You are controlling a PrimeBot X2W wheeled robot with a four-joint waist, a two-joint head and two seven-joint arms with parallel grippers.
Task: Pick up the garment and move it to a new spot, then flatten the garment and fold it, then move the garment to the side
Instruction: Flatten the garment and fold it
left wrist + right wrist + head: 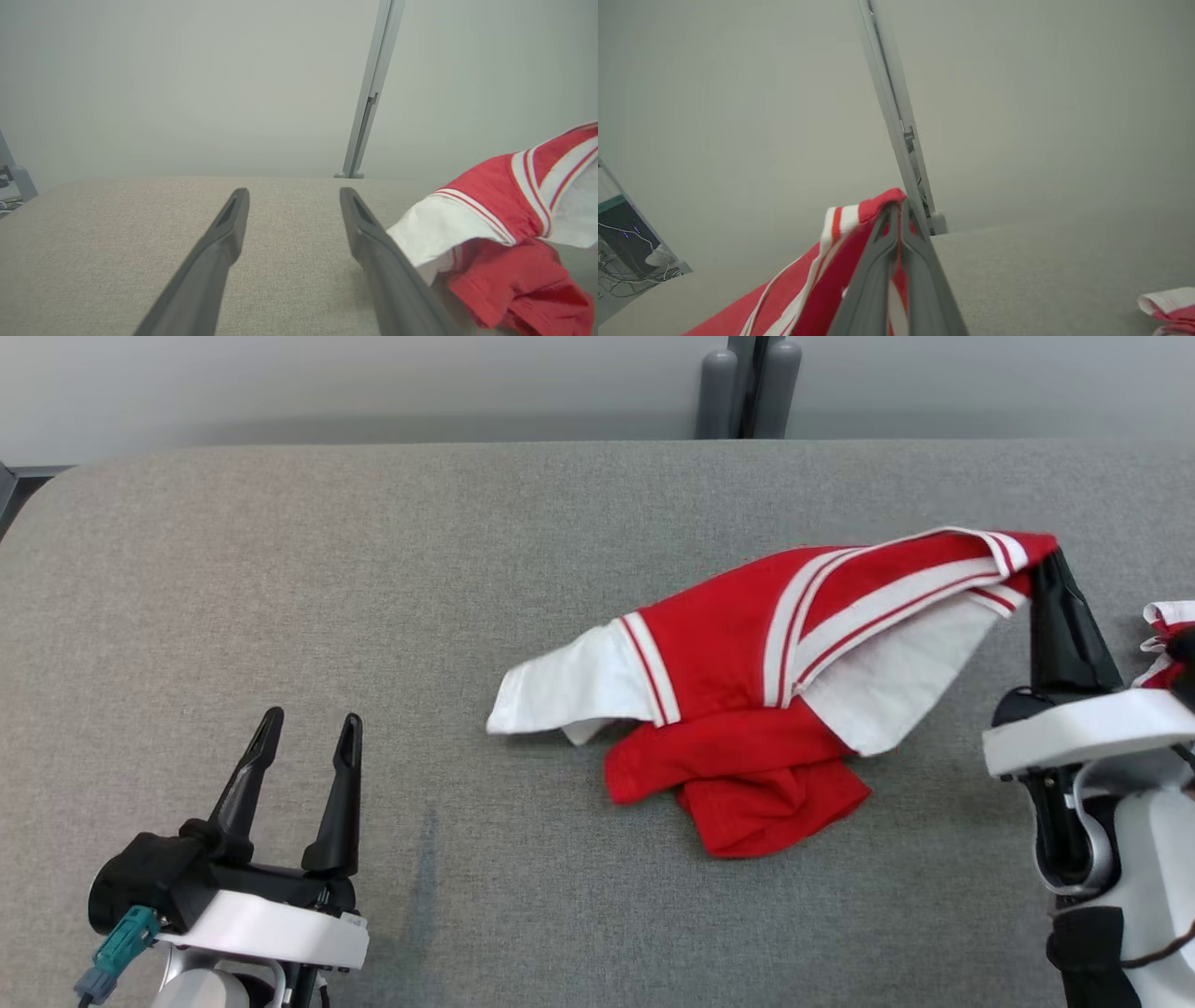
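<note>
Nearest, the left gripper (313,719) stands open and empty over the gray tabletop (280,569), well apart from the garment (728,653). The garment, red with white stripes and panels, lies crumpled right of centre, and its far striped edge is raised and pinched in the closed right gripper (1053,569). It looks light, soft and limp, so it will likely sag from one hold, and the free white end on its left seems the best second hold. No brand or writing can be read.
</note>
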